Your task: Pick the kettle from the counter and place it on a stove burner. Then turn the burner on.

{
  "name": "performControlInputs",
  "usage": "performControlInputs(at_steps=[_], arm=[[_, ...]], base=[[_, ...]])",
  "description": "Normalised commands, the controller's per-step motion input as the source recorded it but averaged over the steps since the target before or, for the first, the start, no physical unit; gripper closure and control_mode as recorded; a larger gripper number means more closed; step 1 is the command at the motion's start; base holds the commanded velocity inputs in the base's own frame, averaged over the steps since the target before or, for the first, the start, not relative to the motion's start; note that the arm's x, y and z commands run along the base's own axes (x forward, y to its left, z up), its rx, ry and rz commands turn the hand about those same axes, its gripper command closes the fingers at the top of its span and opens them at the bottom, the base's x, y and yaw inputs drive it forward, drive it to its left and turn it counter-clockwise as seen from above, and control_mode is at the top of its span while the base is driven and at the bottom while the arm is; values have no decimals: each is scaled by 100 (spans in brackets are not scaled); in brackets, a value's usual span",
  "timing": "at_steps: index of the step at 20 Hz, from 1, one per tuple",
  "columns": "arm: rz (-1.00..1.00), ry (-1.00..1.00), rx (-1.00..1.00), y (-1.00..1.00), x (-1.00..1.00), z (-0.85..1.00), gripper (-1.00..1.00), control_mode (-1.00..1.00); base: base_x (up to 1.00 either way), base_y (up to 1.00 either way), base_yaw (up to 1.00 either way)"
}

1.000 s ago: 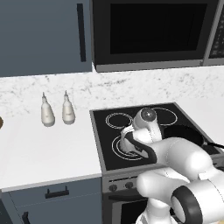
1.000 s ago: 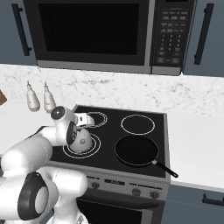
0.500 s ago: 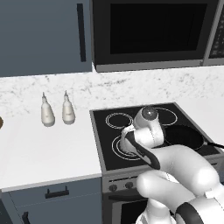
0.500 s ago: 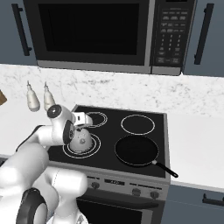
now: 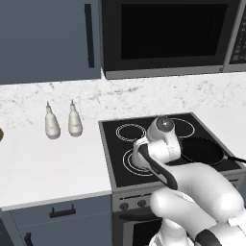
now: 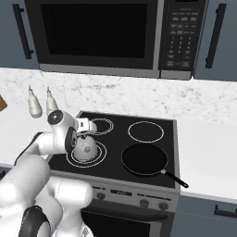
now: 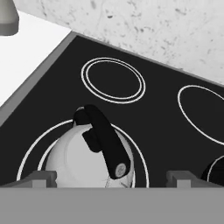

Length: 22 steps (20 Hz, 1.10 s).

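Note:
The pale kettle [image 7: 87, 159] with its dark arched handle sits inside the wide double-ring stove burner [image 7: 30, 151] at the front left of the black cooktop. My gripper [image 7: 111, 179] hangs open just above it, one fingertip on each side of the kettle and not touching it. In the right base view the kettle [image 6: 85, 149] stands on that burner [image 6: 102, 152] with the gripper [image 6: 86, 133] right over it. In the left base view my arm hides the kettle and part of the burner [image 5: 129, 162]. The white counter [image 5: 43, 163] lies left of the stove.
A black frying pan [image 6: 144, 159] sits on the front right burner, handle pointing right. Two white bottles [image 5: 52, 122] [image 5: 74, 120] stand on the counter near the backsplash. Stove knobs [image 6: 99, 196] line the front panel. A microwave [image 6: 97, 37] hangs above.
The hand has drifted slightly left above the kettle and the elbow has swung. The kettle stays on the burner and the jaws stay open.

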Motion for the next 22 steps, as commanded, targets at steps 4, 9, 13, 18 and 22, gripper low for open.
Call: performControlInputs(at_steps=[4,9,13,18,22], arm=[[0,-2,0,0,-41,33,-100,-100],[0,-1,0,4,-56,20,-100,-100],[0,0,0,30,-70,0,-100,-100],[-2,-1,0,51,-70,1,-100,-100],[-10,-8,0,66,-75,0,-100,-100]], base=[[0,0,0],[0,0,0],[0,0,0],[0,0,0],[0,0,0]])
